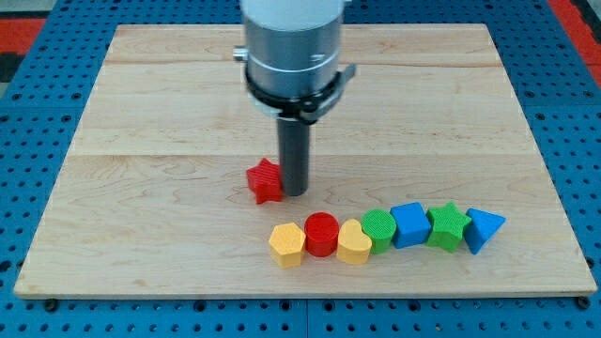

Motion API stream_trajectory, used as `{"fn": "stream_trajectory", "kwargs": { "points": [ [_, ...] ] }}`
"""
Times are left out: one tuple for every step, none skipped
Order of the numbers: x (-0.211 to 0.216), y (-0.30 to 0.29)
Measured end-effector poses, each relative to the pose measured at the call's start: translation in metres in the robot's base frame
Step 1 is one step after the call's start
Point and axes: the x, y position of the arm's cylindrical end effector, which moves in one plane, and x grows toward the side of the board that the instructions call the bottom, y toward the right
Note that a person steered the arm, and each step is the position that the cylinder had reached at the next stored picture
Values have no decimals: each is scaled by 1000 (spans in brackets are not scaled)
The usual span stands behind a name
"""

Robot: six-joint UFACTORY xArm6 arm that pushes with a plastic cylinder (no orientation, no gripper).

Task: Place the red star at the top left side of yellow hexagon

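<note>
The red star (265,180) lies on the wooden board (141,113), a little below the middle. My tip (295,192) rests against the star's right side. The yellow hexagon (286,245) sits below and slightly right of the star, at the left end of a curved row of blocks. The star is apart from the hexagon, above it and a little to the view's left.
Right of the hexagon the row runs: red cylinder (321,234), yellow heart (353,243), green cylinder (379,230), blue cube (410,224), green star (446,226), blue triangle (483,229). The arm's grey body (291,47) hangs over the board's top middle.
</note>
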Motion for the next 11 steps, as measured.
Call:
{"fn": "stream_trajectory", "kwargs": {
  "points": [
    [-9,-5],
    [-46,-7],
    [-48,-22],
    [-31,-26],
    [-14,-26],
    [-16,-51],
    [-28,-71],
    [-21,-76],
    [-6,-76],
    [2,-76],
    [10,-76]
  ]
}}
